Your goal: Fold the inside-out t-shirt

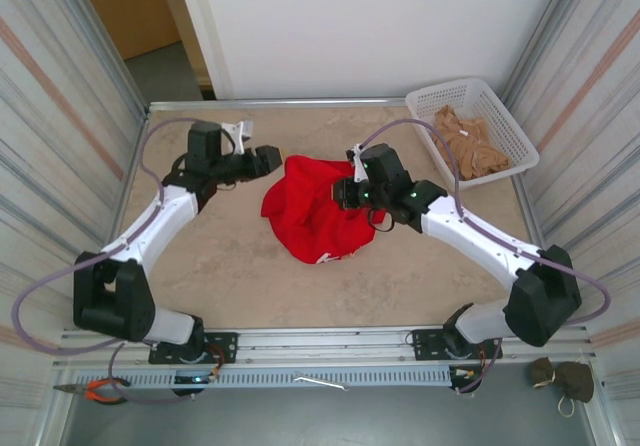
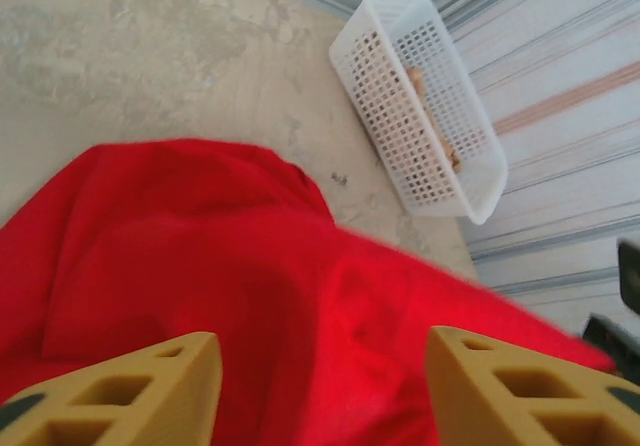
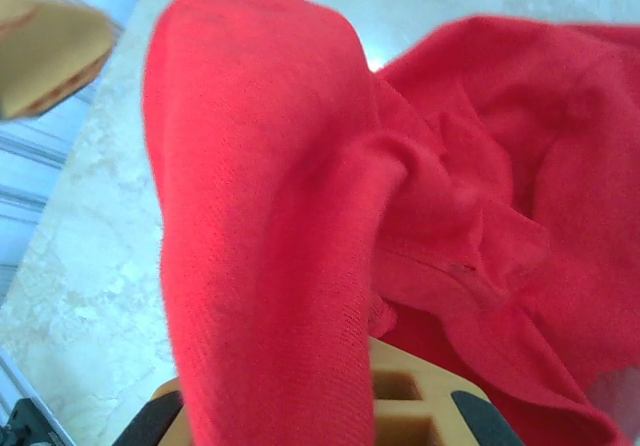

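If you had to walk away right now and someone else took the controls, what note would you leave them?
Left gripper: open, holding nothing, by the far-left edge of the red t-shirt.
Right gripper: shut on a fold at the shirt's right side.
Shirt: a crumpled heap in the middle of the table.
Done: no fold made yet.
Left: spread it flat, then fold it.
The white basket with tan cloth stands at the far right.

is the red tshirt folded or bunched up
Bunched up, not folded: the t-shirt sits in a rumpled heap on the table, one ridge of cloth pinched up in the right gripper.
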Tool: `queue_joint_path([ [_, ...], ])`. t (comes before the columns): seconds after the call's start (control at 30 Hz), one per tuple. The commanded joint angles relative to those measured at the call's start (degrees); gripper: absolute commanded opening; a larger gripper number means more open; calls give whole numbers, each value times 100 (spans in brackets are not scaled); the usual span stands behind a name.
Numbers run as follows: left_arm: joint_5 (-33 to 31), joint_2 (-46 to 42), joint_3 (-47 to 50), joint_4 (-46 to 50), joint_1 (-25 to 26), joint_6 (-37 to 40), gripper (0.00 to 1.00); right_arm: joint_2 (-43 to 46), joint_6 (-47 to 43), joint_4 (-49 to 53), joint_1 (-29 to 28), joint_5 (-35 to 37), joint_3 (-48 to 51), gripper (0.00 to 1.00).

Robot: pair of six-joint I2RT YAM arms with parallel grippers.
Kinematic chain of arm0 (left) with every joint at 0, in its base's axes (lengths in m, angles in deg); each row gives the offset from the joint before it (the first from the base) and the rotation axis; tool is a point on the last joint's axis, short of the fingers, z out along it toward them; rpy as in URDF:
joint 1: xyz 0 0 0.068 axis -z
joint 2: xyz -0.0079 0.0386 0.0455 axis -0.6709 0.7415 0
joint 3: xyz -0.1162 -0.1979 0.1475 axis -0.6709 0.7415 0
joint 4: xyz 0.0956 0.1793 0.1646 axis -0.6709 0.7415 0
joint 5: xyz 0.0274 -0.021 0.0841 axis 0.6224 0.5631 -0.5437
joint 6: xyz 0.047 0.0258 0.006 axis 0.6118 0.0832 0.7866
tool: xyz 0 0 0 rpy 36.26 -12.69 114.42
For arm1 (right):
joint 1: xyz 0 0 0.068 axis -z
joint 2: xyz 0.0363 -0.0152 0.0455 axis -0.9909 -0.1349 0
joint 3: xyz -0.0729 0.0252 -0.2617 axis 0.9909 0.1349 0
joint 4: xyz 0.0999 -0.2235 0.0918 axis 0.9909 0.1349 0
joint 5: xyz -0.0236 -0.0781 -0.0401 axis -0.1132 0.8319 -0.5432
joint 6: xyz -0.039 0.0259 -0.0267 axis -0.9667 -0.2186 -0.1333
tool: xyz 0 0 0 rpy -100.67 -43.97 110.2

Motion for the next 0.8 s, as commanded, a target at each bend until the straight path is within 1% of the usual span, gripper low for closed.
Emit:
queue_joint_path([
  [0.0,-844,-995,819,65,576,154,61,-62,99,311,100,-434,-34,0],
  [0.07,-1564,-1540,1400,74,1092,154,62,80,113,407,113,-395,-8,0],
  [0.1,-2044,-1776,1694,68,1451,144,64,163,114,440,119,-365,-1,0],
  [0.2,-3232,-2123,2335,-75,2237,184,65,288,114,534,184,-319,-47,0],
  [0.3,-3928,-1954,2471,-138,2648,347,67,295,175,645,226,-319,-152,0],
  [0.37,-4355,-1678,2364,-135,2841,632,73,299,221,631,208,-369,-185,0],
  [0.53,-4548,-820,1824,-125,2866,1182,76,308,281,571,124,-394,-211,0],
  [0.67,-4879,-76,1336,23,2846,1430,77,355,290,555,47,-378,-245,0],
  [0.77,-4820,465,1017,-28,2719,1523,77,433,318,533,6,-375,-239,0],
])
